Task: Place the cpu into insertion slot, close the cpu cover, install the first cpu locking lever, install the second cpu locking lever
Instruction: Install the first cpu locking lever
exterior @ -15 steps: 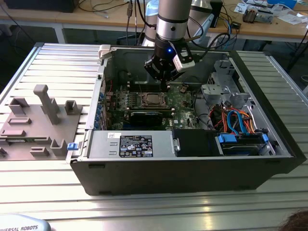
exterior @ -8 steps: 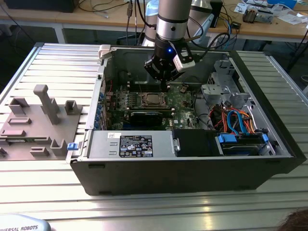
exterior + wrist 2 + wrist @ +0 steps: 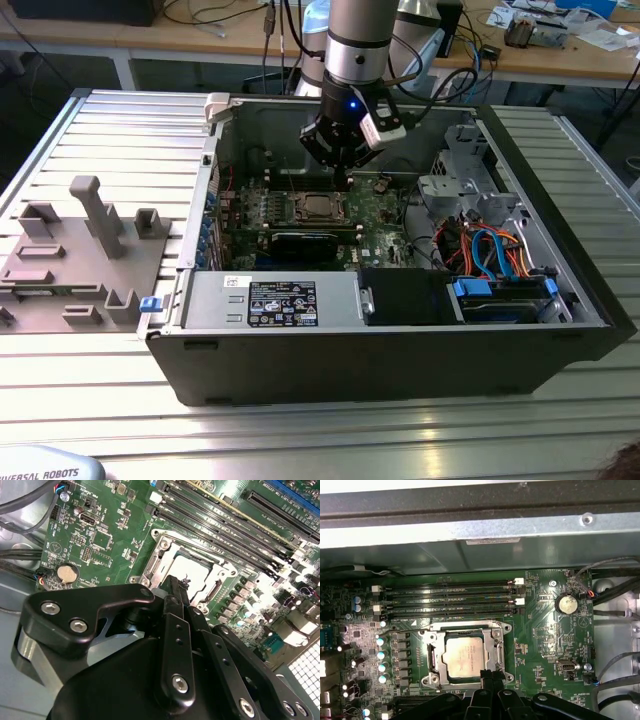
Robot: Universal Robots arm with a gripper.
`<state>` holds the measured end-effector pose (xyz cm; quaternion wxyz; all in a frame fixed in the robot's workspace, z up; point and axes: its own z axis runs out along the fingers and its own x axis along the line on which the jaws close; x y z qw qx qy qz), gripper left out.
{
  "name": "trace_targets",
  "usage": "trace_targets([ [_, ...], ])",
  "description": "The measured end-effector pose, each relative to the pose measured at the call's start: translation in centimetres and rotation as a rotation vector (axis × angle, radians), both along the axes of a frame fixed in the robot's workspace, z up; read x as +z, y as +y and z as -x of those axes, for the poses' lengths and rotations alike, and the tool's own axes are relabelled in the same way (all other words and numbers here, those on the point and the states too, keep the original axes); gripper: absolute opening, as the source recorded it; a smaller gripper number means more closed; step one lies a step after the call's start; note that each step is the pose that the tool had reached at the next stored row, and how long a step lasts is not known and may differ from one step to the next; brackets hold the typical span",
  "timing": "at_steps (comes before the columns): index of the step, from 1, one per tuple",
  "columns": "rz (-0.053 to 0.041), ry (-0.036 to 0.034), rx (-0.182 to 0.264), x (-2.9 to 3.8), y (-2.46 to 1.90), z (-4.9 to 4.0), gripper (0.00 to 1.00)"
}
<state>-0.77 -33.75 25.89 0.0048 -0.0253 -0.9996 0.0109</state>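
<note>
Hovering inside the open computer case [image 3: 400, 330], the gripper [image 3: 489, 676] had its fingers [image 3: 175, 605] clenched together, empty, just beside the cpu cover [image 3: 497, 630], which lay closed over the cpu [image 3: 463, 655] seated in the insertion slot [image 3: 431, 656].

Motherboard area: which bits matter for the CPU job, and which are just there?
Job:
- cpu, seated in the slot
- slot
- cover, down around the cpu
- gripper, at the slot's edge

Just there:
- memory slots
- coin cell
- grey fixture outside the case
- drive cables
</note>
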Motion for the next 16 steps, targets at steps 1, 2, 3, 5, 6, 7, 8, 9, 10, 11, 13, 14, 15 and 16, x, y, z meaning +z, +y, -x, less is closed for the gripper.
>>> trace_targets([
  [1,0.0000,0.0000,0.001,0.00,0.00,0.00,0.11],
  [2,0.0000,0.0000,0.002,0.00,0.00,0.00,0.11],
  [3,0.0000,0.0000,0.003,0.00,0.00,0.00,0.11],
  [5,-0.0001,0.0000,0.004,0.00,0.00,0.00,0.11],
  [6,-0.0001,0.0000,0.005,0.00,0.00,0.00,0.11],
  [7,0.0000,0.0000,0.006,0.00,0.00,0.00,0.11],
  [8,-0.0001,0.0000,0.007,0.00,0.00,0.00,0.11],
  [9,0.0000,0.0000,0.008,0.00,0.00,0.00,0.11],
  [10,0.0000,0.0000,0.009,0.00,0.00,0.00,0.11],
  [11,0.0000,0.0000,0.010,0.00,0.00,0.00,0.11],
  [13,-0.0001,0.0000,0.012,0.00,0.00,0.00,0.11],
  [14,-0.0001,0.0000,0.013,0.00,0.00,0.00,0.11],
  [15,-0.0001,0.0000,0.014,0.00,0.00,0.00,0.11],
  [16,0.0000,0.0000,0.015,0.00,0.00,0.00,0.11],
])
